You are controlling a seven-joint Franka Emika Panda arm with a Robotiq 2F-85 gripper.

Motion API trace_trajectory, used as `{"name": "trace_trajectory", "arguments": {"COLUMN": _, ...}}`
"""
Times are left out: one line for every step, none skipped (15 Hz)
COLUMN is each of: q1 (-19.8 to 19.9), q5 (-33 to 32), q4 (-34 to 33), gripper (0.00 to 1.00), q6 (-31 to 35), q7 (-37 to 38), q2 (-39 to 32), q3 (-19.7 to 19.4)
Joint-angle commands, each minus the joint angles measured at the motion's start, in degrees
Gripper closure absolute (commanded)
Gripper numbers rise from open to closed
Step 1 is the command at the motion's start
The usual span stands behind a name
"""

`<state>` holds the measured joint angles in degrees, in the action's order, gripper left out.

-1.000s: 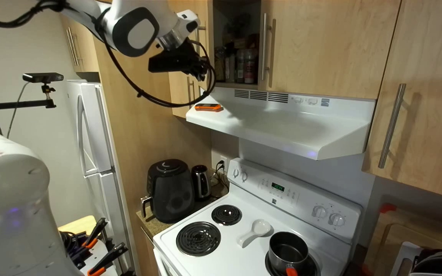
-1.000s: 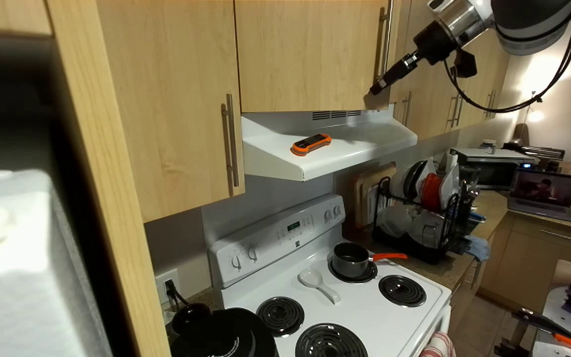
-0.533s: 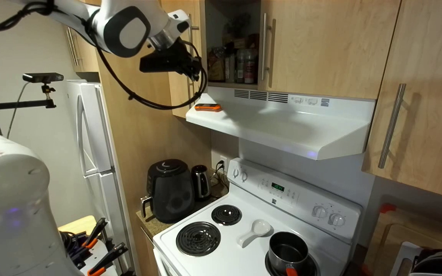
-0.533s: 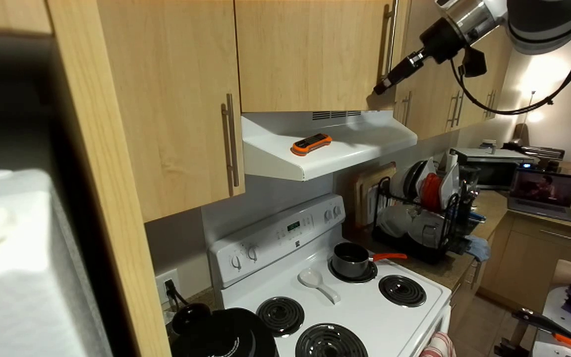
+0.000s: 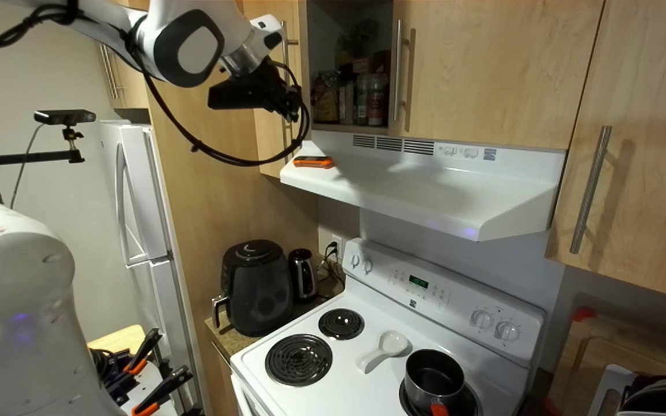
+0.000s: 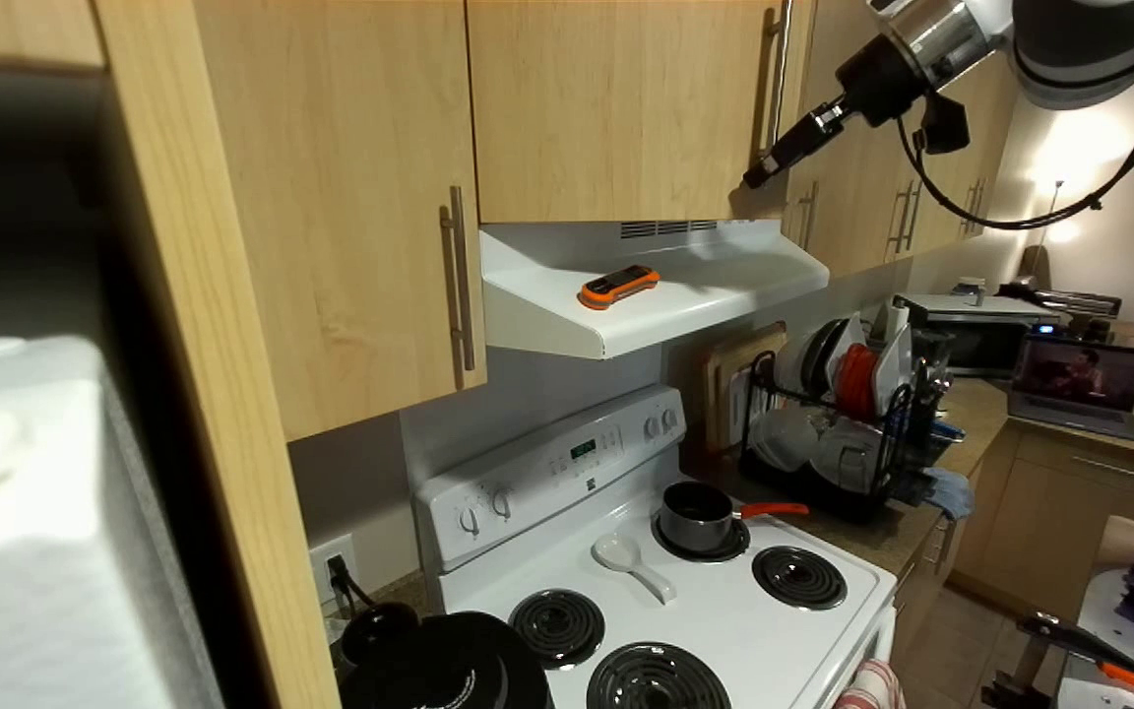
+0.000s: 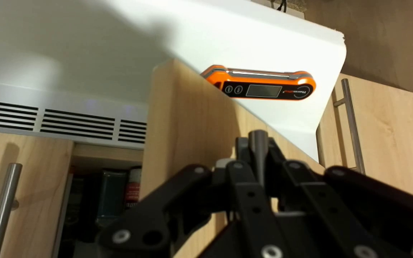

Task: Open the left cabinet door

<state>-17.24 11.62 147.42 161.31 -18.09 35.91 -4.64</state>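
The left cabinet door (image 6: pixel 616 108), a light-wood panel, stands swung partway out. Its free edge shows in the wrist view, where the door (image 7: pixel 199 125) juts in front of the cabinet opening. Between the black fingertips of my gripper (image 7: pixel 258 154) sits the end of the door's slim metal bar handle (image 7: pixel 259 138), with a fingertip on either side. In an exterior view the gripper (image 6: pixel 754 179) is at the lower end of the handle (image 6: pixel 780 74). From another angle the gripper (image 5: pixel 293 112) and cable partly cover the door (image 5: pixel 272 46).
Bottles and packets (image 5: pixel 367 95) stand inside the cabinet. The twin door (image 5: pixel 495 69) with its own bar handle is closed beside it. Below is the white range hood (image 5: pixel 425 190), with an orange thermometer (image 7: pixel 264 86) on top. A tall wood side panel (image 5: pixel 211 173) borders the left.
My gripper has moved away from the cabinet, pulling the handle along. The door has swung a little wider, and more of the shelf's contents shows. Over the last half second the motion is slight.
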Motion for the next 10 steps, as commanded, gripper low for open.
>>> {"name": "trace_trajectory", "arguments": {"q1": -6.1, "q5": 1.2, "q4": 1.7, "gripper": 0.62, "q6": -6.9, "q7": 0.6, "q2": 5.5, "q3": 0.9}}
{"name": "trace_trajectory", "arguments": {"q1": -6.1, "q5": 1.2, "q4": 1.7, "gripper": 0.62, "q6": -6.9, "q7": 0.5, "q2": 5.5, "q3": 0.8}}
{"name": "trace_trajectory", "arguments": {"q1": -6.1, "q5": 1.2, "q4": 1.8, "gripper": 0.62, "q6": -6.9, "q7": 0.3, "q2": 5.6, "q3": 0.6}}
{"name": "trace_trajectory", "arguments": {"q1": -6.2, "q5": 1.2, "q4": 1.7, "gripper": 0.62, "q6": -6.9, "q7": 0.2, "q2": 5.5, "q3": 0.5}}
{"name": "trace_trajectory", "arguments": {"q1": -6.3, "q5": 1.3, "q4": 1.7, "gripper": 0.61, "q6": -7.0, "q7": 0.0, "q2": 5.5, "q3": 0.2}}
{"name": "trace_trajectory", "arguments": {"q1": -6.4, "q5": 1.3, "q4": 1.7, "gripper": 0.61, "q6": -7.0, "q7": 0.0, "q2": 5.4, "q3": 0.0}}
{"name": "trace_trajectory", "arguments": {"q1": -6.6, "q5": 1.4, "q4": 1.6, "gripper": 0.61, "q6": -7.2, "q7": -0.3, "q2": 5.3, "q3": -0.3}}
{"name": "trace_trajectory", "arguments": {"q1": -7.2, "q5": 1.8, "q4": 1.4, "gripper": 0.57, "q6": -8.9, "q7": -0.7, "q2": 5.7, "q3": -0.7}}
{"name": "trace_trajectory", "arguments": {"q1": -8.0, "q5": 2.2, "q4": 1.1, "gripper": 0.53, "q6": -10.8, "q7": -1.3, "q2": 6.1, "q3": -1.1}}
{"name": "trace_trajectory", "arguments": {"q1": -8.9, "q5": 2.5, "q4": 0.8, "gripper": 0.45, "q6": -12.1, "q7": -2.0, "q2": 6.2, "q3": -1.8}}
